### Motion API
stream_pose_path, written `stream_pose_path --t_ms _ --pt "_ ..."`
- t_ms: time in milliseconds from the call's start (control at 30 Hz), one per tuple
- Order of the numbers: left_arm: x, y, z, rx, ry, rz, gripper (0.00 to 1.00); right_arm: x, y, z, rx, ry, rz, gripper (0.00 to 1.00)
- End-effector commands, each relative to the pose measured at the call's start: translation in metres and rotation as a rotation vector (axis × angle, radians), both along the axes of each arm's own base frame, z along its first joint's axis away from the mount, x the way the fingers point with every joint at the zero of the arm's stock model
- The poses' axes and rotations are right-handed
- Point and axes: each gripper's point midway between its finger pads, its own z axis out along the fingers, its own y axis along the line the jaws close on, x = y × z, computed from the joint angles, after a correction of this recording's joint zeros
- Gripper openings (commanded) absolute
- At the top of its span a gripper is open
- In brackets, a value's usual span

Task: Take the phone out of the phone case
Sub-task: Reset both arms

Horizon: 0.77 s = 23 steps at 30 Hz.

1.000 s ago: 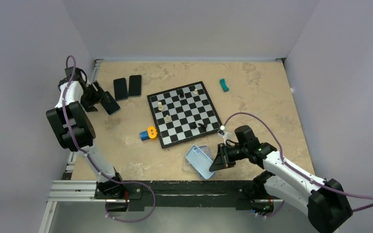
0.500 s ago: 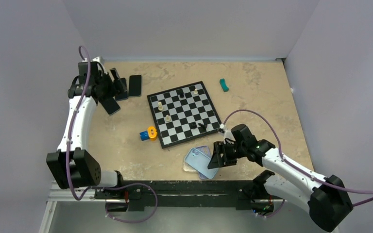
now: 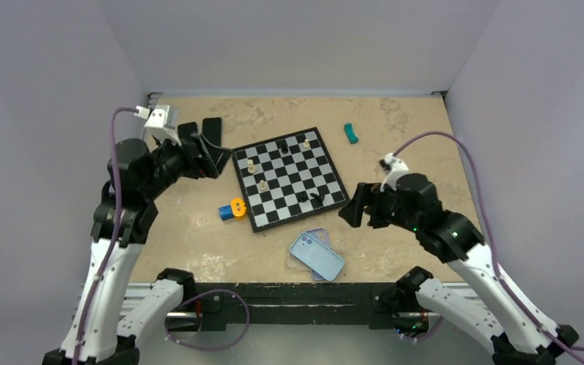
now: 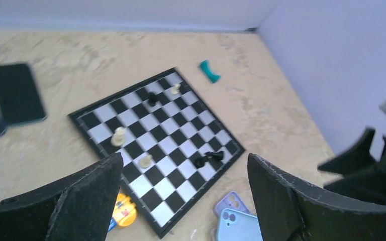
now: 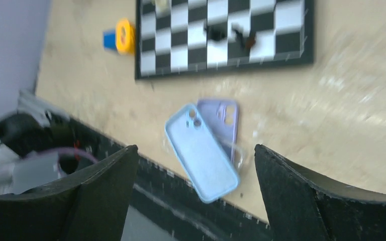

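Observation:
A light blue phone case (image 3: 317, 256) (image 5: 201, 153) (image 4: 238, 226) lies camera holes up near the front edge, resting on a purple case (image 5: 222, 117) and a clear case (image 5: 237, 152). Whether a phone sits inside it cannot be told. Black phones (image 4: 17, 93) lie bare at the back left, partly hidden by my left arm in the top view. My left gripper (image 3: 207, 148) (image 4: 184, 158) hangs open in the air beside the chessboard's left corner, empty. My right gripper (image 3: 356, 209) (image 5: 196, 148) is open and empty, raised above and right of the cases.
The chessboard (image 3: 289, 177) with several pieces fills the middle. An orange and blue toy (image 3: 232, 209) lies at its front left corner. A teal piece (image 3: 350, 133) sits at the back right. The black table rail (image 3: 289, 293) runs just below the cases.
The right gripper opened, let go of the light blue case and rose to the right. The left gripper opened wider and swung up from the black phones toward the board.

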Motion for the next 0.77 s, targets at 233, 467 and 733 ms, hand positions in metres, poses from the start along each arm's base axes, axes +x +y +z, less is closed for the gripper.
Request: stream_pose_path --t_ms 233,467,733 --pt "-0.090 -0.027 0.109 -0.100 -0.518 -0.177 0.98 0.006 -0.134 0.243 0.302 -0.819 -0.625 0.98" --pt "-0.125 0.021 0.142 -0.077 -0.720 0.023 0.99 -0.040 -0.193 0.287 0.360 -1.012 -0.767 0.98" --pt "-0.126 0.020 0.135 -0.084 -0.706 0.017 0.99 -0.057 -0.186 0.298 0.351 -1.020 -0.653 0.98"
